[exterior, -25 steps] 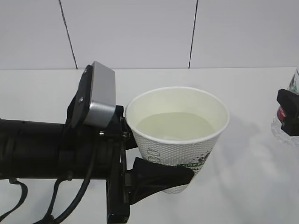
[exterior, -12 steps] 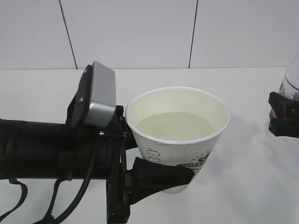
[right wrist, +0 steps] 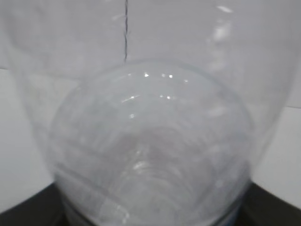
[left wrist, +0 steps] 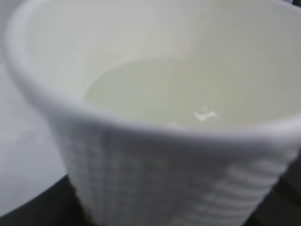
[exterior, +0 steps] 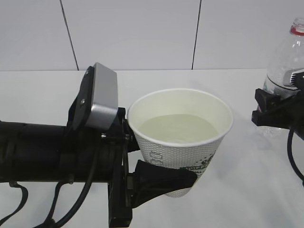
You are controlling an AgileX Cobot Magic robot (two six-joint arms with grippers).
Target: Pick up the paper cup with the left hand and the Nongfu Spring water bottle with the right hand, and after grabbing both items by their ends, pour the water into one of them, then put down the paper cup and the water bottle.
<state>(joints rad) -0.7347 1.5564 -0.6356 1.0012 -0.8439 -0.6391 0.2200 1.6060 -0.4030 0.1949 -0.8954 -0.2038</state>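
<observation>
Left hand (exterior: 156, 178) pinches paper cup (exterior: 183, 142) at centre, upright, water (exterior: 175, 128) inside. Right hand (exterior: 275, 111) clamps Nongfu Spring water bottle (exterior: 285, 57) at 3 o'clock, upright, above white table (exterior: 237, 190).

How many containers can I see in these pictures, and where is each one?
2. The paper cup, with water inside, is at centre, held by the left gripper. The water bottle is at the right edge, held by the right gripper.
</observation>
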